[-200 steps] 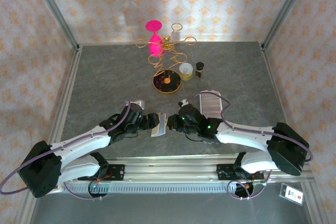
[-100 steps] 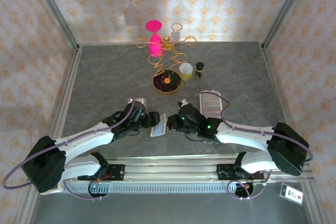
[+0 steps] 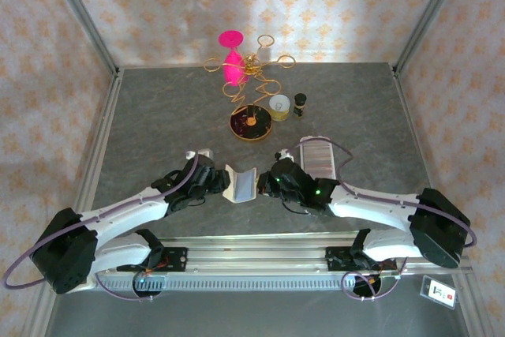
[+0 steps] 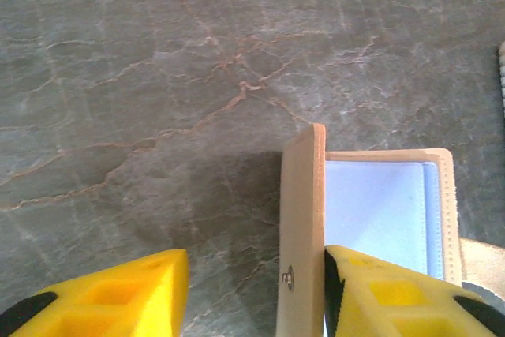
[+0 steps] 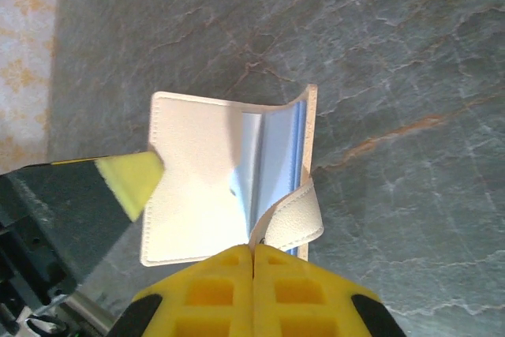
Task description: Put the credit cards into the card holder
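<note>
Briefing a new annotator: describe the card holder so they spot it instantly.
On the grey table, look between the left gripper and right gripper. The card holder is the cream wallet, half open with pale blue inside, unlike the ridged white tray nearby.

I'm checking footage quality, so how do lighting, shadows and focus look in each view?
Top external: bright patch on the back wall behind the gold wire stand, table evenly lit. Left wrist: the card holder throws a dark shadow to its left, picture slightly soft. Right wrist: sharp, faint shadow on the holder's pale flap, no glare.
</note>
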`<act>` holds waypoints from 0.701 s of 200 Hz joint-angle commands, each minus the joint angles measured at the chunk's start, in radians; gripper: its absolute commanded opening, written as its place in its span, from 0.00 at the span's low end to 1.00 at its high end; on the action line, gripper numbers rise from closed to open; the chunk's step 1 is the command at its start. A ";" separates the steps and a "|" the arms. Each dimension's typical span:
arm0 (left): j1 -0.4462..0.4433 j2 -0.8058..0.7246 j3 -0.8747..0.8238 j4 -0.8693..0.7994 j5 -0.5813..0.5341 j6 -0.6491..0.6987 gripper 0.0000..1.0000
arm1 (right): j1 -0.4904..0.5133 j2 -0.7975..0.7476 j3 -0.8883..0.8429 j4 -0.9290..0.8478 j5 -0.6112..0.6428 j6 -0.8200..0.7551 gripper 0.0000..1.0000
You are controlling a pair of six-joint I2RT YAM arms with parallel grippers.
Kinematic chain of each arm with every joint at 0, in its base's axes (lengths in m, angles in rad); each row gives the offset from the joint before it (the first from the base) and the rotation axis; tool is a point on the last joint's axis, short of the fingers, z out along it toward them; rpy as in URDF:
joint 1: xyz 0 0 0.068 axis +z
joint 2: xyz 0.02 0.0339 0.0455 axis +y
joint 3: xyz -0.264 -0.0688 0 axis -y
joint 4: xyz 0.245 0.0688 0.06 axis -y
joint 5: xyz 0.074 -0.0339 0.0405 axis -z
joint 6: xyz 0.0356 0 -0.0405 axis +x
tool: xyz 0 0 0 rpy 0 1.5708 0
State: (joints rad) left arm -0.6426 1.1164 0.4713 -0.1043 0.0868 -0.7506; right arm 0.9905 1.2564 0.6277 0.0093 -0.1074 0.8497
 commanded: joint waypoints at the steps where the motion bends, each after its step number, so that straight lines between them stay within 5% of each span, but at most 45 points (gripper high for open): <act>1: 0.015 -0.047 -0.037 -0.004 -0.035 -0.020 0.47 | 0.004 -0.010 -0.018 -0.049 0.066 0.005 0.00; 140: 0.034 -0.009 -0.163 0.130 0.105 -0.046 0.25 | -0.060 0.084 -0.021 -0.146 0.084 -0.023 0.05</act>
State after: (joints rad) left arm -0.6140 1.1019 0.3328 -0.0158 0.1635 -0.7860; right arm 0.9367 1.3334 0.5938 -0.0822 -0.0681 0.8410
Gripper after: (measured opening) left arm 0.252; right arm 0.044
